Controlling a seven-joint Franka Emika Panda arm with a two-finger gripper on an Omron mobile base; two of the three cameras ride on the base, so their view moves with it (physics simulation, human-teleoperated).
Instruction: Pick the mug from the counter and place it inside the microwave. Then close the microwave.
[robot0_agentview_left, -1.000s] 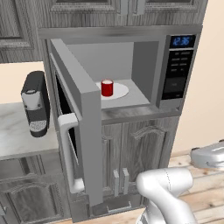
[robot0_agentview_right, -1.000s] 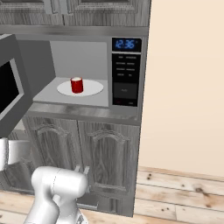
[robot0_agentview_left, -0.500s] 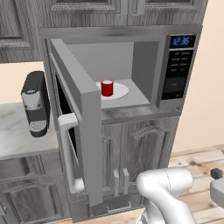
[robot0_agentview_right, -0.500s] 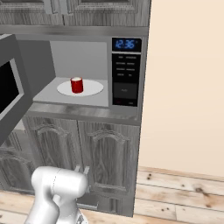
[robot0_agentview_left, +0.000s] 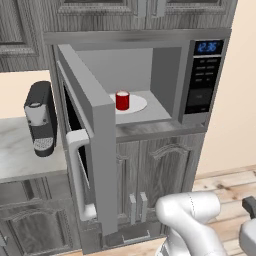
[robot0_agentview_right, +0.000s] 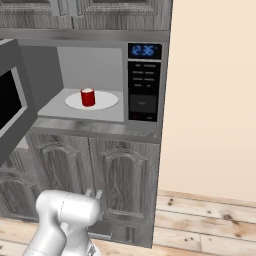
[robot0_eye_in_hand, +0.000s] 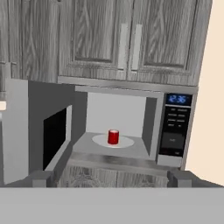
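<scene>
- At the bottom of the hand view, my claw (robot0_eye_in_hand: 109, 177) stands spread wide, its two dark fingertips (robot0_eye_in_hand: 39, 178) far apart, pinching nothing; it hangs back from the microwave (robot0_eye_in_hand: 131, 131), well apart from everything inside it
- Straight ahead, the mug (robot0_eye_in_hand: 113, 137) stands upright on the white round plate (robot0_eye_in_hand: 124, 142) inside the microwave cavity; red outside, white within
- The microwave door (robot0_agentview_left: 95, 150) hangs open to the left, its pale bar handle (robot0_agentview_left: 75, 175) facing outward; the keypad (robot0_agentview_right: 144, 90) with its blue display sits on the right
- Left of the door, a black coffee machine (robot0_agentview_left: 40, 117) stands on the counter (robot0_agentview_left: 20, 155); grey wood-grain cabinets (robot0_agentview_right: 100, 175) run below, more above
</scene>
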